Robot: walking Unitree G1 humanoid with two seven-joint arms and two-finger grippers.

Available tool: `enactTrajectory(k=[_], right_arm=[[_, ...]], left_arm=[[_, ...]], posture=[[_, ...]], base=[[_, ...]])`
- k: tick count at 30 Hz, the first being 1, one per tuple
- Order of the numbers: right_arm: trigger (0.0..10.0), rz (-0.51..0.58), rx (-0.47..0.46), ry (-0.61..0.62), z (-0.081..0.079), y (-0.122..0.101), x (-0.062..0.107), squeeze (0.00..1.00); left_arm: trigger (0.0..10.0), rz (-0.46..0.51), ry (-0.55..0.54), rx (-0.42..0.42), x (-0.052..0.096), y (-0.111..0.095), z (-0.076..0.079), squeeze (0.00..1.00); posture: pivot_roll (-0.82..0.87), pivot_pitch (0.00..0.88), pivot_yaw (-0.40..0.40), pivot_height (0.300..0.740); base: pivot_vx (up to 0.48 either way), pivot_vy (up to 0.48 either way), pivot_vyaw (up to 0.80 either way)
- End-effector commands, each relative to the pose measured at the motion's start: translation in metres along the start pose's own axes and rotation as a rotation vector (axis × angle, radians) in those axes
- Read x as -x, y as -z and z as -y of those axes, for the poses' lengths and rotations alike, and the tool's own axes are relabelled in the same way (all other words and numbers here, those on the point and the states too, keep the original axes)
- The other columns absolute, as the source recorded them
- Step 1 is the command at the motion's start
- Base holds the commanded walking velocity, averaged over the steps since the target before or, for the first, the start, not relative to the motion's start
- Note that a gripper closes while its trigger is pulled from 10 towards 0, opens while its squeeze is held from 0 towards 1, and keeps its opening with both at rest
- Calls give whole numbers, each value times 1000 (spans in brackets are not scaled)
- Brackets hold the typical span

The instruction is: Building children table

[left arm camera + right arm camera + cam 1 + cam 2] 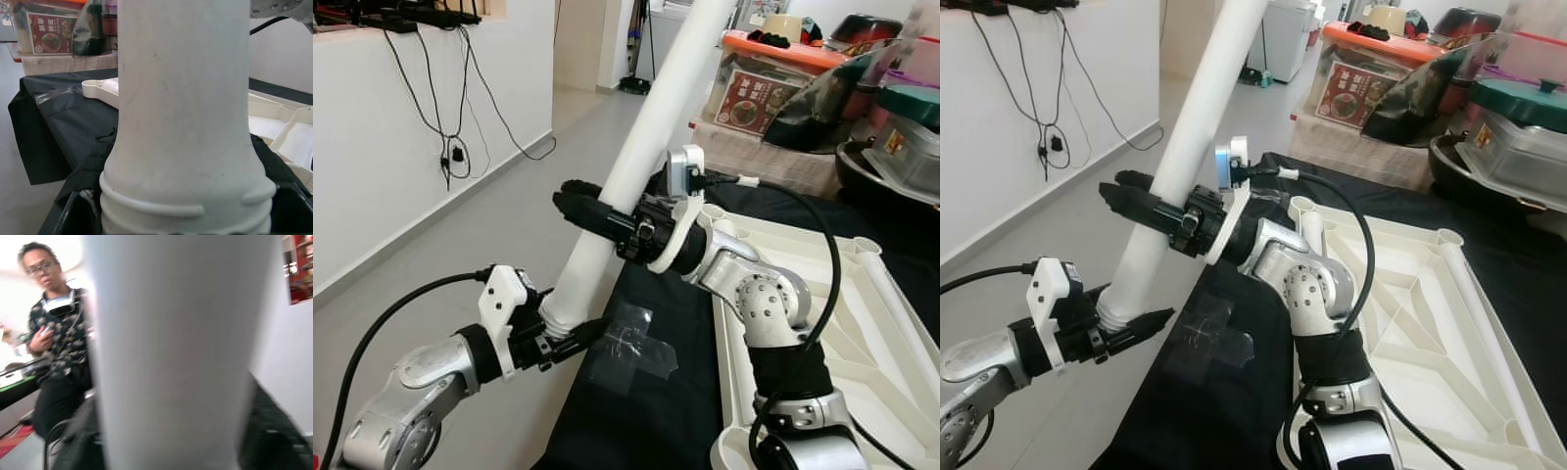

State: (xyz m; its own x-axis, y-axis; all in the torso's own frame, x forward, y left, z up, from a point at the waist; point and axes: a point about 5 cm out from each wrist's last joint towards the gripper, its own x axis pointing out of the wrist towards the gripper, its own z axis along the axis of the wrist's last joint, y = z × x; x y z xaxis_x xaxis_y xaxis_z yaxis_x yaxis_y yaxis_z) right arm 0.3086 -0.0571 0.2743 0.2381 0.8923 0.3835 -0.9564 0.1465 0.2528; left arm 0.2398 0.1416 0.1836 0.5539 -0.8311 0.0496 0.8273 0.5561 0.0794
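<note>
Both grippers hold one long white table leg [646,137], which slants from low beside the near left corner of the desk up and away toward the room behind. The left gripper [570,340] is clamped on the leg's ridged lower end, its black fingers [1141,326] pressing the ribbed collar; in the left wrist view that collar [186,205] sits directly between the fingers. The right gripper [592,213] is closed around the leg's middle, higher up, with the fingers wrapped across the shaft. The desk is covered by a black cloth [646,411] that hangs over the left edge, and a patch of clear tape [631,343] lies on the cloth near that edge. An upturned white tabletop [1410,294], ribbed inside and with round sockets at its corners, lies on the cloth toward the right side of the desk. Beyond the far edge stand stacked storage boxes [773,83] and kitchenware. The floor is pale grey; black cables [455,147] hang down the white wall at left. In the right wrist view a person [61,357] in a patterned shirt stands behind the leg.
</note>
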Motion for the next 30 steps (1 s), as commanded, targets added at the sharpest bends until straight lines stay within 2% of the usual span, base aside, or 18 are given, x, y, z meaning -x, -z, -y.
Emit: enactTrajectory(k=[1,2,5,6,7,8,9,10,13,18,20,22,30], right_arm=[[10000,25,9,62,5,-4,0,1000],[10000,14,18,102,8,-4,0,1000],[10000,14,18,102,8,-4,0,1000],[10000,1,23,141,11,-3,0,1000],[10000,-15,23,206,15,-1,-1,0],[10000,-15,23,206,15,-1,-1,0],[10000,-28,-24,302,19,1,-2,0],[10000,-28,-24,302,19,1,-2,0],[10000,-16,-95,394,20,5,-2,0],[10000,22,-188,483,22,13,-2,0],[10000,22,-188,483,22,13,-2,0],[10000,50,-242,549,24,22,-4,0],[10000,89,-299,610,24,27,-14,0]], left_arm=[[0,-30,29,-53,-5,4,3,0],[1294,-46,14,-81,-5,5,1,0],[1294,-46,14,-81,-5,5,1,0],[1294,-60,-3,-103,-5,6,-1,0],[10000,-76,-48,-142,-5,7,-7,0],[10000,-76,-48,-142,-5,7,-7,0],[10000,-98,-176,-212,-5,7,-21,0],[10000,-98,-176,-212,-5,7,-21,0],[10000,-99,-300,-267,-3,6,-37,0],[10000,-95,-323,-286,-6,5,-40,0],[10000,-95,-323,-286,-6,5,-40,0],[10000,-87,-304,-293,-15,7,-37,0],[10000,-66,-284,-298,-30,11,-31,0]], posture=[[136,0,-138,740],[133,0,-139,740],[133,0,-139,740],[133,0,-139,740],[135,0,-141,740],[135,0,-141,740],[135,0,-141,740],[135,0,-141,740],[128,0,-143,740],[123,0,-140,740],[123,0,-140,740],[116,0,-138,740],[114,0,-142,740]], base=[[0,0,0],[0,0,0],[0,0,0],[0,0,0],[0,0,0],[0,0,0],[0,0,0],[0,0,0],[0,0,0],[0,0,0],[0,0,0],[0,0,0],[0,0,0]])
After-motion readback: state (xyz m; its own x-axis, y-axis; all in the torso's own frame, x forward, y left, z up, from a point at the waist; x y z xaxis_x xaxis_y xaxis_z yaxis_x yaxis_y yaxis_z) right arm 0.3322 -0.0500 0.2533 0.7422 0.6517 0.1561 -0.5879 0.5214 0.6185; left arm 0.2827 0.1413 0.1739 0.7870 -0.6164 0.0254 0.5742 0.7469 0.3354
